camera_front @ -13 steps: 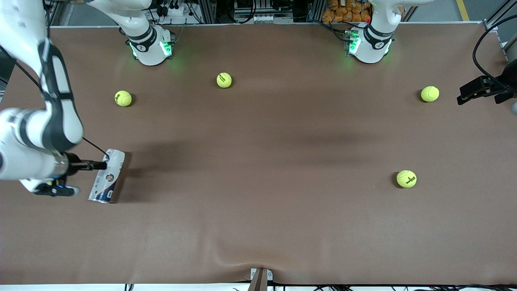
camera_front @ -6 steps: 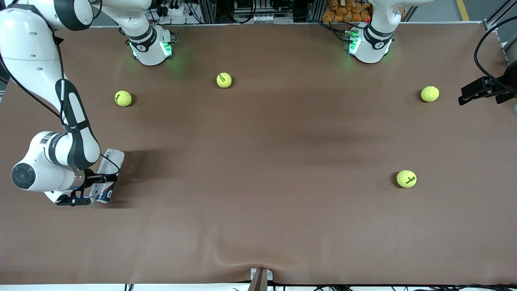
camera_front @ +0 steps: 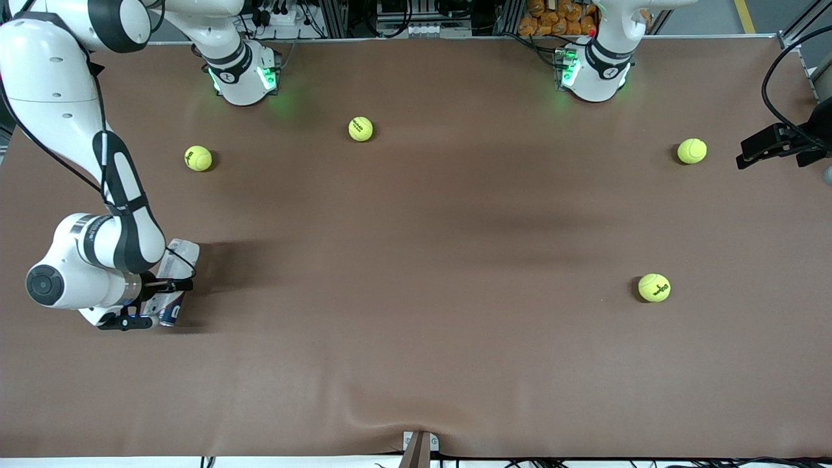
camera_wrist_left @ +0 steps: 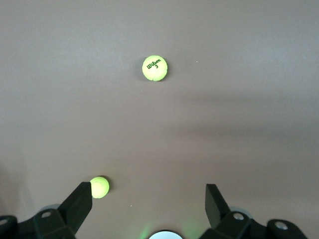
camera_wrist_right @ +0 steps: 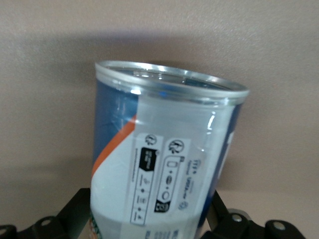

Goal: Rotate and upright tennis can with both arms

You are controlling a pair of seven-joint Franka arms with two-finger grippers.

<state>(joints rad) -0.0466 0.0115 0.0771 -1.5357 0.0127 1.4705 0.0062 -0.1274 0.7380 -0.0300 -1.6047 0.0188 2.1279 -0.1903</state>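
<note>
The tennis can (camera_front: 177, 260) lies on its side on the brown table, near the right arm's end. It is clear plastic with a white and blue label, and its silvery-rimmed end points toward the front camera. My right gripper (camera_front: 153, 303) is low over that nearer half, open, with one finger on each side of the can. In the right wrist view the can (camera_wrist_right: 164, 164) fills the space between the fingers (camera_wrist_right: 215, 199), and its rim faces away. My left gripper (camera_front: 754, 149) hangs open and empty in the air at the left arm's end of the table; in its wrist view the gripper (camera_wrist_left: 149, 191) holds nothing.
Several yellow-green tennis balls lie loose on the table: one (camera_front: 198, 158) farther from the camera than the can, one (camera_front: 361, 129) between the bases, one (camera_front: 691, 151) beside the left gripper and one (camera_front: 654, 287) nearer the camera. The left wrist view shows two of these balls (camera_wrist_left: 154, 67).
The right arm has swung round, and its gripper has come down from above the can to straddle its nearer half. The can has stayed in place. The left arm has not moved.
</note>
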